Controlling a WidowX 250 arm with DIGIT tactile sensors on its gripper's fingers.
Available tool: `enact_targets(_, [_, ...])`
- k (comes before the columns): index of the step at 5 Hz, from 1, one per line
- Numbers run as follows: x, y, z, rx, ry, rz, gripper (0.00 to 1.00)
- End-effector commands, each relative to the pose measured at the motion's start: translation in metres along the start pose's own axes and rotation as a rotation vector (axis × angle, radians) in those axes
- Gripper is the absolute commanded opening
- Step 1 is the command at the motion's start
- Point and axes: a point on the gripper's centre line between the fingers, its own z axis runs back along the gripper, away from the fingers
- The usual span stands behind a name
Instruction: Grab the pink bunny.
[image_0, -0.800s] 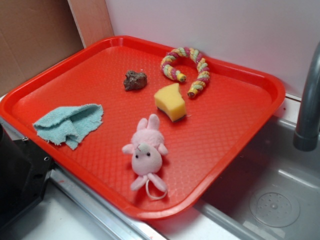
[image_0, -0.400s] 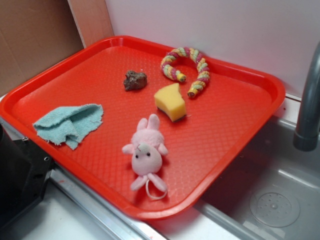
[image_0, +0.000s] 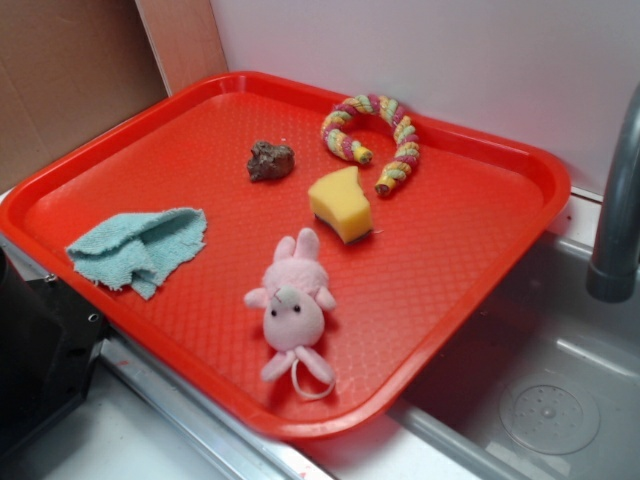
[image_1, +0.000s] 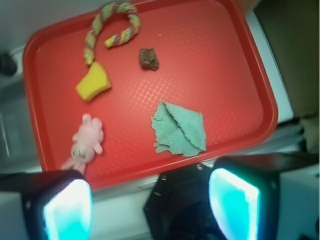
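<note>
The gripper (image_1: 150, 207) hangs high above the near tray (image_1: 260, 90) edge, its 2 fingers (image_1: 67, 210) spread wide and empty. The pink bunny (image_1: 86, 141) lies untouched near the tray's front rim, beside the yellow sponge (image_1: 93, 83). The approach is only starting, I judge; next the gripper must travel over and descend.

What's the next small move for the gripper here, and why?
Probably travel over the pink bunny before descending: in the wrist view the open gripper sits high, off the tray's near edge, the bunny lying free ahead, toward the left finger.
</note>
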Motion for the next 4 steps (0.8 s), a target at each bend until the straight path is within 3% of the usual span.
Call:
enact_targets(1, [-0.001, -0.035, -0.035, -0.066, -0.071, 0.349, 1.0])
enact_targets(2, [-0.011, -0.051, -0.071, -0.02, -0.005, 0.367, 1.0])
enact_targets(4, [-0.011, -0.065, -0.139, 0.002, 0.0, 0.401, 1.0])
